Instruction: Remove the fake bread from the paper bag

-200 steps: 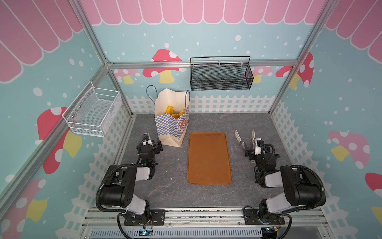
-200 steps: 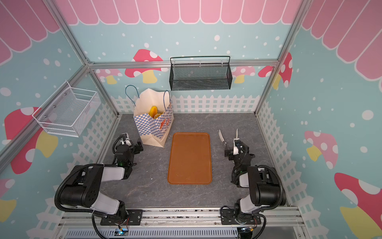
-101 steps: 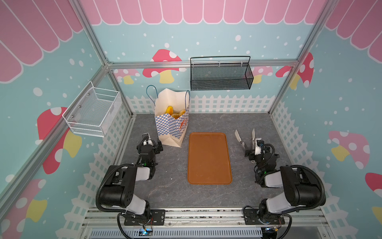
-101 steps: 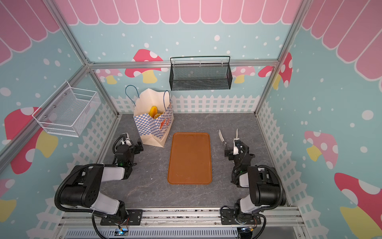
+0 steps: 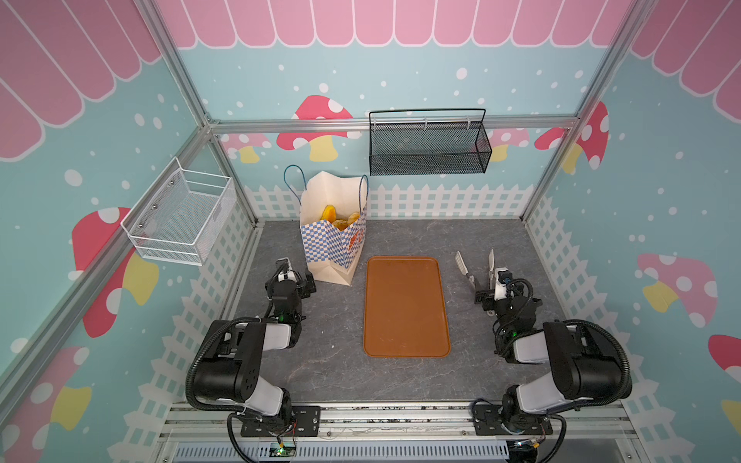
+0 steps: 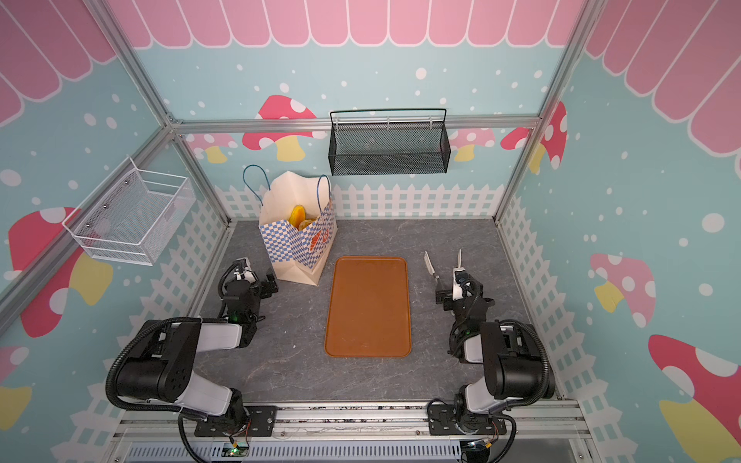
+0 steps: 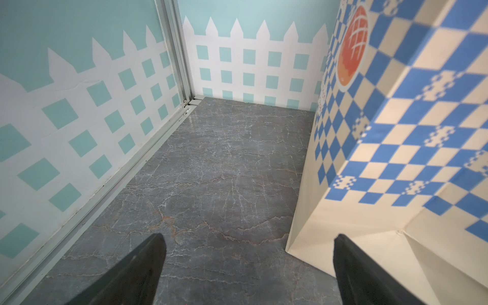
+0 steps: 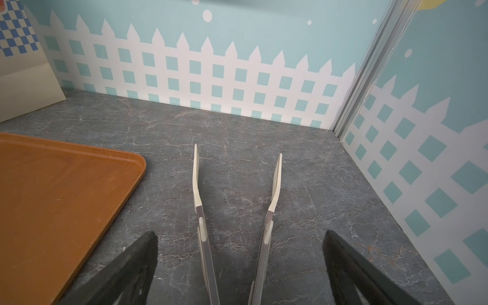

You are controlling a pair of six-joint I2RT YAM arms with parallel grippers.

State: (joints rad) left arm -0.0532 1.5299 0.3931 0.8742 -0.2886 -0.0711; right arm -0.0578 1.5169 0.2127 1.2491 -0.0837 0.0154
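A grey, marble-veined tabletop point(image 5: 333, 360) forms the floor of a small booth whose teal walls carry pink scallops, red mushrooms and a white picket-fence print point(image 8: 211, 79) along the bottom, all framed by aluminium rails point(image 5: 361, 124). A black wire-mesh basket point(image 5: 427, 148) hangs on the back wall and a white wire basket point(image 5: 180, 220) on the left wall. Near the back left of the surface the tall cream paper bag point(image 5: 333, 248) with a blue-and-white checkered band stands upright with its mouth open, and the glossy golden-yellow fake bread point(image 5: 339, 218) sits inside it, showing just above the rim in both top views. A flat orange-brown rectangular tray point(image 5: 405, 308) lies just beside the bag, in the middle of the table. The left gripper point(image 7: 249, 237) hovers above the table by the bag's base with its jaws spread wide and nothing between them. The right gripper point(image 8: 240, 233) is also spread wide; a pair of cream-tipped metal tongs point(image 8: 196, 179) runs forward between its jaws, clear of both fingertips, and whether the tongs are held farther back cannot be told.
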